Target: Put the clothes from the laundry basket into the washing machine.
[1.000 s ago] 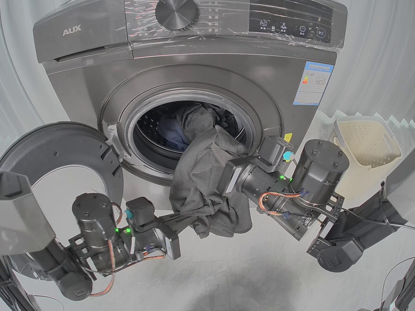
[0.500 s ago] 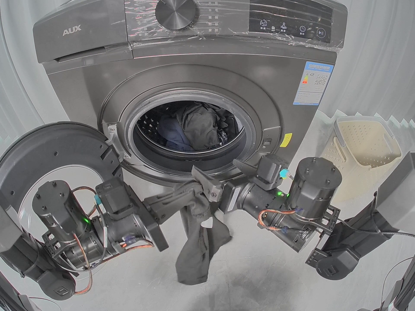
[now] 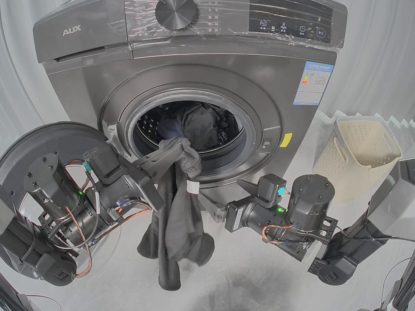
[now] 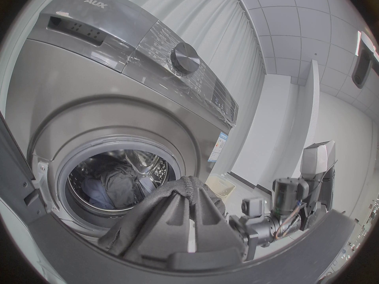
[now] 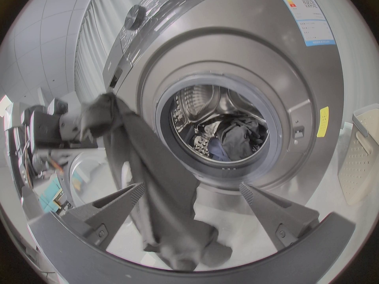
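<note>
In the head view, a dark garment [image 3: 177,221] is pinched at its top by the left gripper [image 3: 181,147], whose fingers are pressed together on the cloth just in front of the near left rim of the drum opening. The garment is seen hanging down in front of the washing machine [image 3: 194,70], its lower end near the floor [image 3: 242,277]. Other clothes [image 3: 196,124] are seen lying inside the drum. The round door [image 3: 47,139] is swung open to the left. The right gripper [image 3: 218,191] is held low, to the right of the hanging garment, with its 2 fingers spread and nothing between them. The laundry basket [image 3: 363,152] is placed on the floor at the right of the machine.

In the left wrist view, the 2 fingers [image 4: 173,217] are seen closed on a bunched fold of the garment, with the open drum beyond them.

In the right wrist view, the 2 spread fingers [image 5: 276,213] are seen apart from the cloth, which hangs between them and the machine, slightly to the left of the opening.
</note>
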Motion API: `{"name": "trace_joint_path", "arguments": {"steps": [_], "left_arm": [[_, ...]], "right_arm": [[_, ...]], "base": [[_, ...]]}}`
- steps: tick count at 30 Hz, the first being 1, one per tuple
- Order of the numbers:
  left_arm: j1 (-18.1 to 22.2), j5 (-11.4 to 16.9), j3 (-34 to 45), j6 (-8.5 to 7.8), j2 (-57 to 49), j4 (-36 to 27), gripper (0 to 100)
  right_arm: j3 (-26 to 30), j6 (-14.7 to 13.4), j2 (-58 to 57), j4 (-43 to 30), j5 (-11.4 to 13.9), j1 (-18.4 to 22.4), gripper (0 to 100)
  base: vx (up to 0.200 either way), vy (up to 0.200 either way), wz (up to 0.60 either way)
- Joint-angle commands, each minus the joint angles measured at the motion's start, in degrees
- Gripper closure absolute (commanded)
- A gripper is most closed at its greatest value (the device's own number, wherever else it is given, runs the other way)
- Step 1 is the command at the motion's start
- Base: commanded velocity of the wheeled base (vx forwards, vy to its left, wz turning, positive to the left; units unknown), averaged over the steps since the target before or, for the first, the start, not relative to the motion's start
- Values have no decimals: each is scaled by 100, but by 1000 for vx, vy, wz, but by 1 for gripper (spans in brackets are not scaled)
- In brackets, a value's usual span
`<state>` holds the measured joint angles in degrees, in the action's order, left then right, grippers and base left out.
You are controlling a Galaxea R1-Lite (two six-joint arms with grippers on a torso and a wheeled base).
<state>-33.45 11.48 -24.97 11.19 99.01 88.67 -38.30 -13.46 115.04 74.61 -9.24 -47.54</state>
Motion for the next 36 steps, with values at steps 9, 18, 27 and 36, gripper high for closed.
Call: {"name": "trace_joint_path", "arguments": {"steps": [9, 18, 27, 36], "left_arm": [[23, -120, -325, 15, -57, 1, 100], [23, -120, -456, 15, -40, 1, 100], [32, -120, -465, 15, -31, 1, 100], [199, -111, -465, -3, -31, -8, 100]], "right_arm": [[394, 107, 308, 1, 133, 43, 0], [253, 230, 669, 10, 159, 175, 0], [139, 256, 800, 28, 168, 61, 0], [174, 265, 888, 265, 335, -168, 0]], "base": [[0, 0, 0], [0, 0, 0], [0, 0, 0], [0, 0, 0]]}}
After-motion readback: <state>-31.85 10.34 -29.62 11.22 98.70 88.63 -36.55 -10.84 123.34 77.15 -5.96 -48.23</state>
